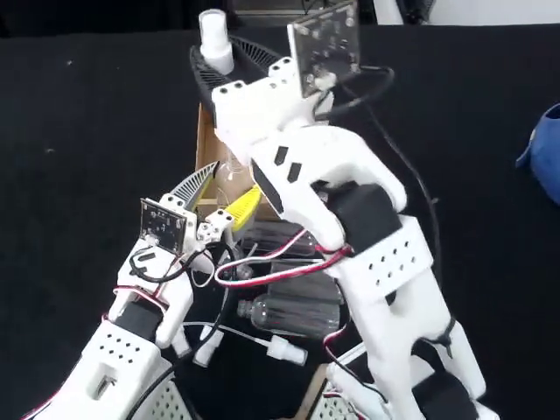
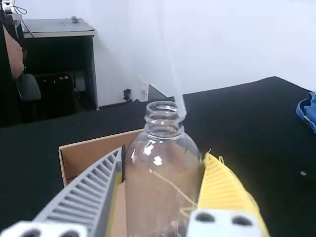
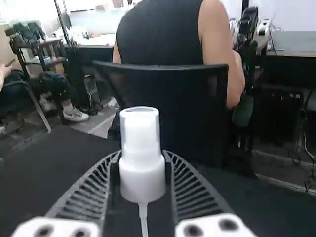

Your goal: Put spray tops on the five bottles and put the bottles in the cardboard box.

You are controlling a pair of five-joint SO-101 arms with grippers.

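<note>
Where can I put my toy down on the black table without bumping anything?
The black table is bare left of the brown cardboard box, and between the white right arm and the blue thing at the right edge. It's crowded in the middle, around the lying clear plastic bottles.

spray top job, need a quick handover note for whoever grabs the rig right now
Left end effector: shut on an upright, open bottle by the cardboard box.
Right end effector: shut on a spray top, raised above the bottle; its dip tube ends at the bottle's mouth.
Other clear bottles lie under the arms, with loose spray tops beside them.
Done: tube lined up at the mouth.
Left: seat this top, box the bottle, then do the rest.
</note>
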